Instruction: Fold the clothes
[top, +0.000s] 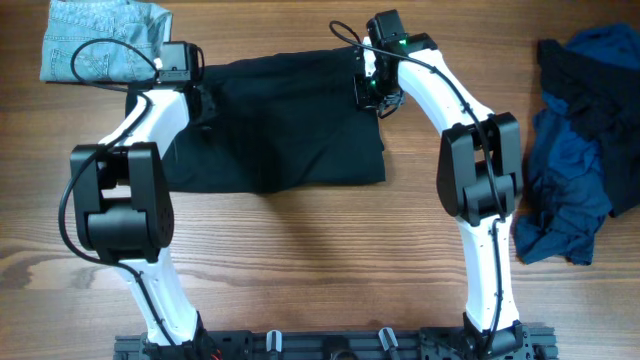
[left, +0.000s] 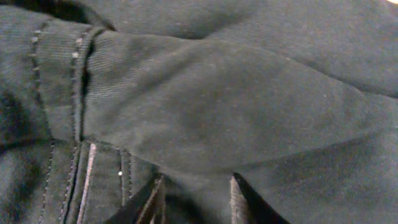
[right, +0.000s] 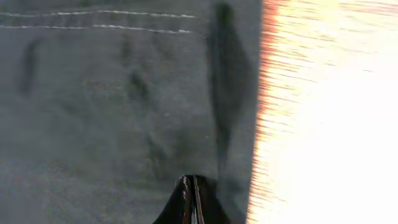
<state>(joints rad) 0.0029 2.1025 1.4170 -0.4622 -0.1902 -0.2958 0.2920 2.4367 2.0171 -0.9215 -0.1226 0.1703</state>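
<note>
White shells on left arm (top: 152, 118) and right arm (top: 438, 82), black joint housings (top: 125, 205), black cables (top: 64, 205) looping along links, green light (top: 402, 42) at right wrist. Black fingers (left: 151, 203) on left gripper (left: 196, 182).

Overhead: even, soft light, sharp to the edges. The black shorts (top: 290, 125) read as a flat dark mass with little fold detail. Faint soft shadow on the wood table (top: 300, 260) just below the shorts.
Left wrist: dim, fabric grainy, slightly soft.
Right wrist: smeared blur; table beside the shorts' edge blown out white-orange.
</note>
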